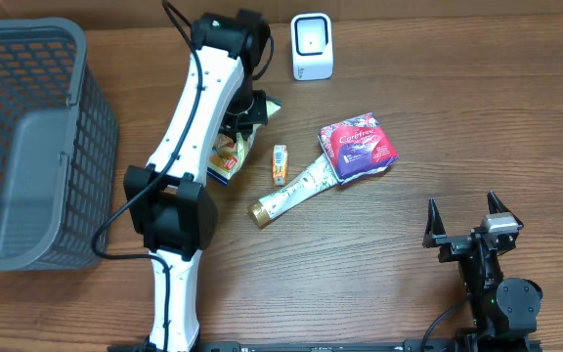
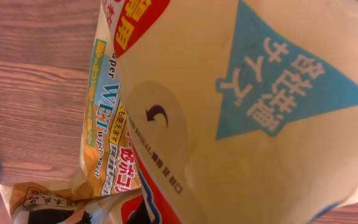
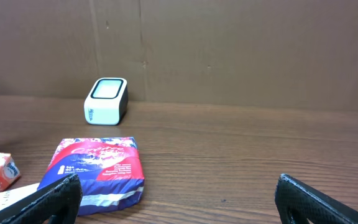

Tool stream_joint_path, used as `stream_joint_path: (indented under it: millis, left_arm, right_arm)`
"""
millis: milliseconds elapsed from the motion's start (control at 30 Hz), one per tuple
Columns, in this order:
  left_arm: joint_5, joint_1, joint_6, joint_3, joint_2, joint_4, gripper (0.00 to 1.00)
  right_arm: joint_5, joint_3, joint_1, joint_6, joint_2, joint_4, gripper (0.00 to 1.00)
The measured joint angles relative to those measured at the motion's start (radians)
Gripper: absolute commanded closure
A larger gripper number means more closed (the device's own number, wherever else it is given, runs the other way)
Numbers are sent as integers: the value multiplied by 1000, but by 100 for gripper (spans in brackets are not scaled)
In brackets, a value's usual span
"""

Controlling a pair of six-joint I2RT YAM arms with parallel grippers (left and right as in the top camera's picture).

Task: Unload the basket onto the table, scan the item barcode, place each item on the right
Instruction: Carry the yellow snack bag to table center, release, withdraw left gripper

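Pickup step: left end effector [image 1: 245,121] pinches the wipes pack [image 1: 228,156] near the scanner [image 1: 312,46]; next, probably, let the pack go onto the table.

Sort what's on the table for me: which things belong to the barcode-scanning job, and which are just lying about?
Belongs to the job: yellow plastic wet-wipe pack; white box-shaped barcode scanner.

Lying about: purple-and-red soft pad pack; small orange carton; cream tube with gold cap; grey plastic mesh basket.
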Motion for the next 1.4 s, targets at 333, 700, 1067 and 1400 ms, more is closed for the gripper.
stream_joint_path:
  millis: [333,700,1067,1400]
  left_arm:
    - [0,-7,0,-162,18,29,96]
    - [31,-7,46,-226,18,61,25]
    - [125,32,95,71,-58,-3,16]
    - [120,175,102,148,-414,-3,0]
  right_arm:
    - [0,0,0,0,0,0,0]
    - [0,0,0,0,0,0,0]
    - [0,0,0,0,0,0,0]
    - [0,0,0,0,0,0,0]
